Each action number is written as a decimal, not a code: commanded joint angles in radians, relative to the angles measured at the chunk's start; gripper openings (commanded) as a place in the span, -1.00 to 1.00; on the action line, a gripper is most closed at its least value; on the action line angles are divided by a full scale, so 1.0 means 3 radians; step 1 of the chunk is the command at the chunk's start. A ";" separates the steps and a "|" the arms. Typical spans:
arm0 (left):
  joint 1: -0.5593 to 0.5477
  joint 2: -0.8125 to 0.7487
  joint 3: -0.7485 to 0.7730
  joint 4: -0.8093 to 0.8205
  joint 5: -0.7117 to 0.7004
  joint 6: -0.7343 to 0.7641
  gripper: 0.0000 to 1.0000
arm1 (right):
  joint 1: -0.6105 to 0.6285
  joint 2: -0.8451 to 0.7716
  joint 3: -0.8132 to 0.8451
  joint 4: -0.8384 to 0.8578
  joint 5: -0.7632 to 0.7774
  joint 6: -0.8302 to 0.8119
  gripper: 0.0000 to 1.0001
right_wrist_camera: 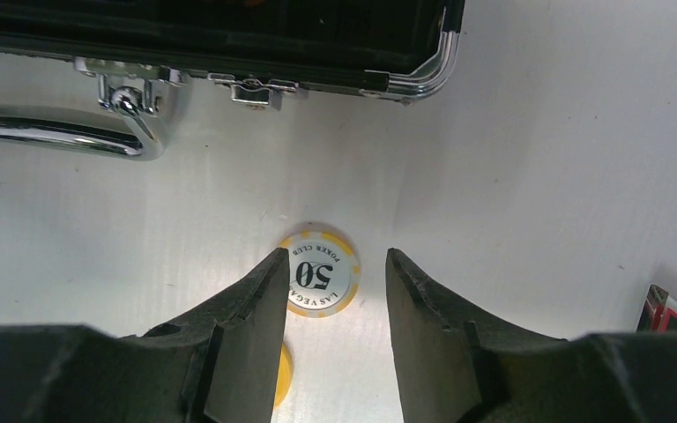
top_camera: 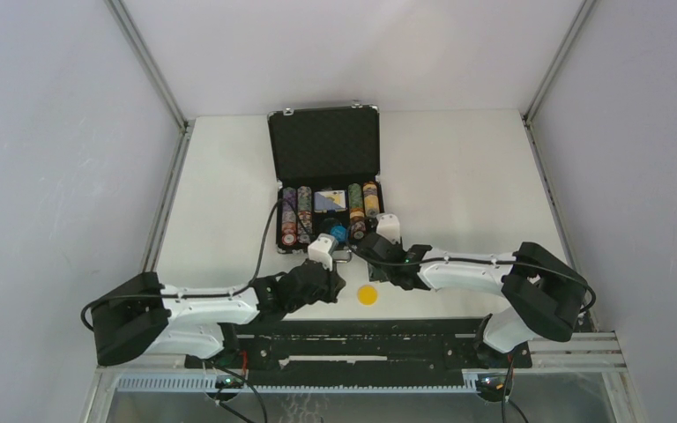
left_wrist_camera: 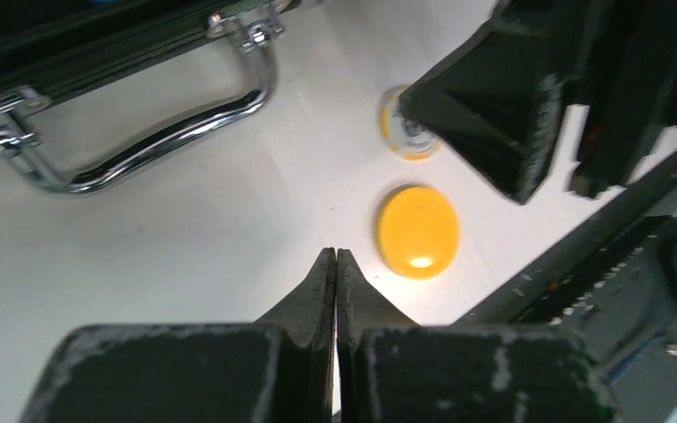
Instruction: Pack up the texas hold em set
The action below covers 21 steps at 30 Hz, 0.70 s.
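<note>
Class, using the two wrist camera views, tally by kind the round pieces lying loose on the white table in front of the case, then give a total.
Plain yellow button: 1
Yellow-and-white "50" chip: 1
Total: 2

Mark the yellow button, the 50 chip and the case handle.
yellow button [left_wrist_camera: 418,231], left wrist view, middle of its top face.
50 chip [right_wrist_camera: 320,274], right wrist view, on the printed 50.
case handle [left_wrist_camera: 185,130], left wrist view, mid chrome bar.
</note>
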 commanded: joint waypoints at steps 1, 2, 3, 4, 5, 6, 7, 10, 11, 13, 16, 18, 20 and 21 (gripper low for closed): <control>-0.0082 0.0052 -0.0076 0.0674 0.0176 -0.0238 -0.99 | -0.0032 -0.0096 -0.0062 0.0110 0.0016 -0.0052 0.05; -0.0101 0.0093 -0.0094 0.0785 0.0233 -0.0264 -0.99 | -0.0033 -0.0088 -0.0069 0.0122 0.0002 -0.0053 0.05; -0.0126 0.0143 -0.0099 0.0877 0.0282 -0.0288 -0.99 | -0.0030 -0.0072 -0.0070 0.0131 -0.0016 -0.0050 0.07; -0.0154 0.0204 -0.0092 0.0956 0.0330 -0.0301 -0.99 | -0.0029 -0.0051 -0.0070 0.0146 -0.0037 -0.0054 0.11; -0.0172 0.0274 -0.0075 0.1007 0.0383 -0.0307 -0.99 | -0.0023 -0.0033 -0.0069 0.0166 -0.0058 -0.0056 0.15; -0.0189 0.0343 -0.0049 0.1036 0.0424 -0.0313 -1.00 | -0.0016 -0.0019 -0.0070 0.0180 -0.0076 -0.0052 0.18; -0.0194 0.0401 -0.0023 0.1054 0.0454 -0.0320 -0.99 | -0.0002 -0.0006 -0.0071 0.0195 -0.0090 -0.0050 0.21; -0.0202 0.0507 -0.0002 0.1087 0.0501 -0.0334 -0.99 | 0.0031 0.0027 -0.0071 0.0230 -0.0115 -0.0051 0.30; -0.0200 0.0527 -0.0006 0.1087 0.0516 -0.0324 -1.00 | 0.0038 0.0038 -0.0070 0.0246 -0.0134 -0.0058 0.33; -0.0200 0.0550 -0.0043 0.1087 0.0553 -0.0312 -0.99 | 0.0056 0.0057 -0.0071 0.0272 -0.0150 -0.0069 0.37; -0.0200 0.0582 -0.0120 0.1115 0.0602 -0.0349 -1.00 | 0.0086 0.0087 -0.0070 0.0276 -0.0167 -0.0086 0.37; -0.0196 0.0602 -0.0160 0.1116 0.0595 -0.0385 -0.99 | 0.0120 0.0099 -0.0070 0.0237 -0.0148 -0.0082 0.32; -0.0197 0.0616 -0.0185 0.1117 0.0581 -0.0412 -0.99 | 0.0160 0.0115 -0.0069 0.0176 -0.0092 -0.0056 0.25; -0.0197 0.0626 -0.0184 0.1100 0.0571 -0.0420 -0.99 | 0.0177 0.0128 -0.0070 0.0151 -0.0066 -0.0031 0.23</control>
